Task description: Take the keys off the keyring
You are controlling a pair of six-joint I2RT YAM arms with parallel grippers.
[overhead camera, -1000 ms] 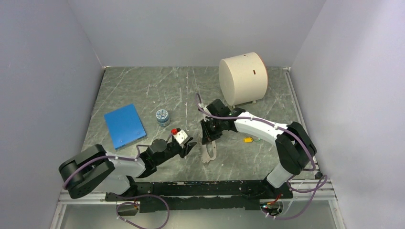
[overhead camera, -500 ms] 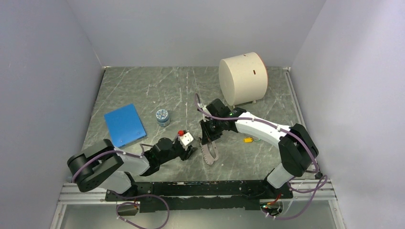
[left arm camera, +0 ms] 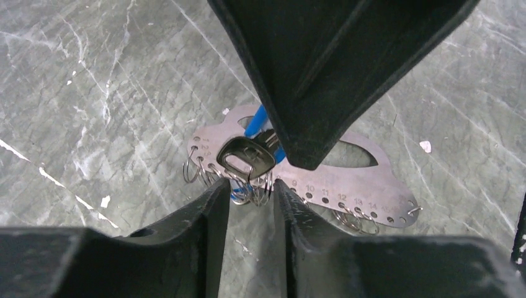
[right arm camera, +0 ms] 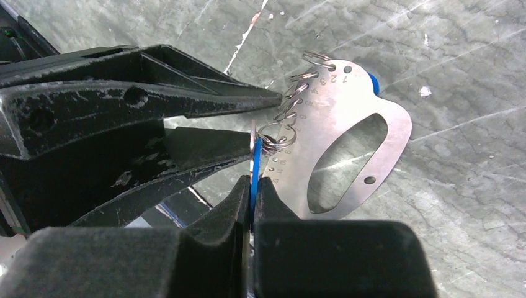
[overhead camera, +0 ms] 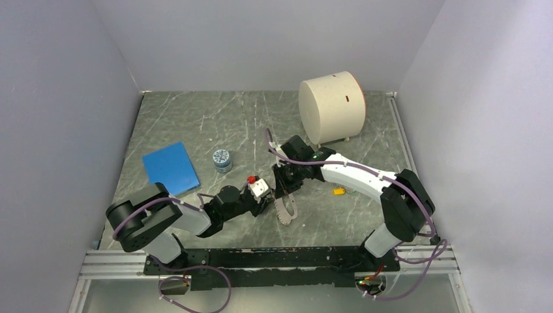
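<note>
Low over the grey marbled table, the blue key is pinched edge-on in the right gripper, whose jaws are closed on its blade. The key's head hangs on a small wire ring at the edge of the keyring, a flat steel plate with numbered holes, an oval cutout and a row of little split rings. The plate lies tilted against the table near the middle of the front edge, between the two arms. The left gripper meets it from the other side, jaws apart, with the key's ring and its neighbours in the gap; whether the fingertips press on them cannot be told. A yellow key lies loose on the table to the right, well apart from the plate. Further left stand a small patterned jar and a blue pad; a cream cylinder sits at the back.
</note>
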